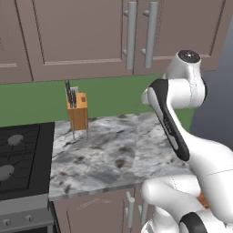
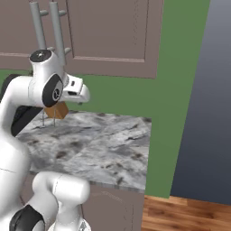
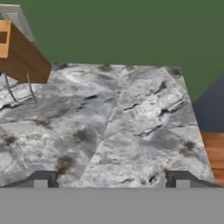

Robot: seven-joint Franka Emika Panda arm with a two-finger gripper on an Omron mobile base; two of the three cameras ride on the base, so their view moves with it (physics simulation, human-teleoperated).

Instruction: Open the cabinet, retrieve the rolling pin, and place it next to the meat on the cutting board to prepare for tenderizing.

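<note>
1. The white Franka arm is standing folded over the grey-and-white marbled stone counter [image 1: 113, 154], its hand looking down and forward across the slab towards the green wall.
2. The two-finger gripper [image 3: 111, 177] is hanging released: the two small dark finger tips [image 3: 43, 178] are sitting wide apart at the bottom of the hand view, with nothing but bare marble between them.
3. The taupe-brown wall cabinet with the recessed-panel door [image 1: 77, 32] is hanging above the counter, its door shut and its long vertical grey metal bar handle [image 1: 131, 34] untouched; a second such handle [image 1: 150, 34] is standing just beside it on the neighbouring door.
4. The step in hand is judged to be the very first one, opening the cabinet, and it is not yet begun.
5. The rolling pin is probably lying behind one of the closed doors, though which door cannot be told from here.
6. An orange-brown wooden knife block on a wire stand [image 1: 77, 111] is standing near the black stove top [image 1: 22, 154].
7. The next move is calling for the hand to rise well above the counter, turn towards a bar handle, and close on it before pulling outward.
</note>
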